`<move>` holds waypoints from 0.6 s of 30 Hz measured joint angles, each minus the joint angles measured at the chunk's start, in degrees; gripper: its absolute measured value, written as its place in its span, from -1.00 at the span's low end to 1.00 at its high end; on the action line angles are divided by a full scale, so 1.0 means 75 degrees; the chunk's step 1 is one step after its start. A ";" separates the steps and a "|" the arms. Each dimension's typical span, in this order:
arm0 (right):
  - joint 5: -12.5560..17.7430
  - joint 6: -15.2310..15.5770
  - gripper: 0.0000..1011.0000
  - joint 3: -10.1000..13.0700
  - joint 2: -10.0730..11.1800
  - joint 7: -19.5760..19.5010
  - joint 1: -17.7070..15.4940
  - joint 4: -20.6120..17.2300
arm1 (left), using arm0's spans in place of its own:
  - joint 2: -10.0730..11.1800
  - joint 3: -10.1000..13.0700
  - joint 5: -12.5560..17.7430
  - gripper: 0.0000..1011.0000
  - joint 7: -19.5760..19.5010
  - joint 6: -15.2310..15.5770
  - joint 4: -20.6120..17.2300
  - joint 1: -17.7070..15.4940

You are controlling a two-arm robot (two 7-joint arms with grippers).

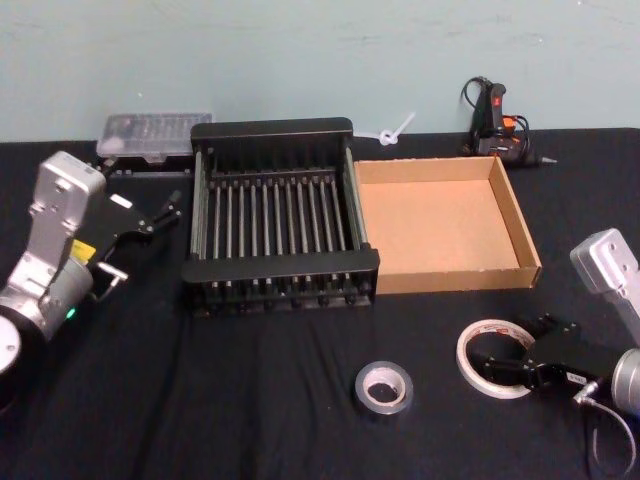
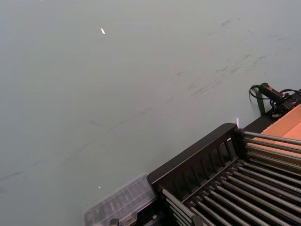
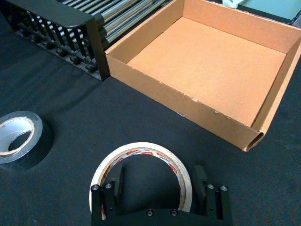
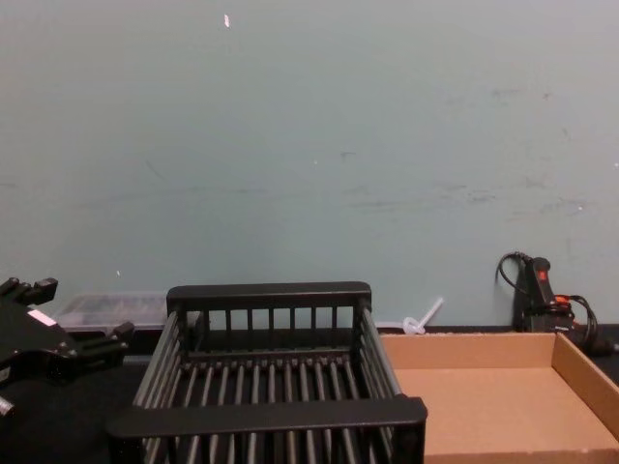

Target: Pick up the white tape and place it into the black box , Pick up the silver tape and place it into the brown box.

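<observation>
- The right gripper is straddling the white tape with its fingers spread wide, one over the hole and one outside the edge of the roll, which is lying flat on the black tablecloth.
- The right arm is reaching in low from the robot's right.
- The silver tape is lying just left of it, in front of the black box and the brown box.
- The left gripper is hanging raised beside the black box, fingers open.
</observation>
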 joint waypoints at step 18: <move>0.0000 0.0000 -0.10 0.0000 0.0000 -0.0001 0.0000 0.0000 | 0.0000 0.0000 0.0000 0.98 0.0000 0.0000 0.0000 0.0000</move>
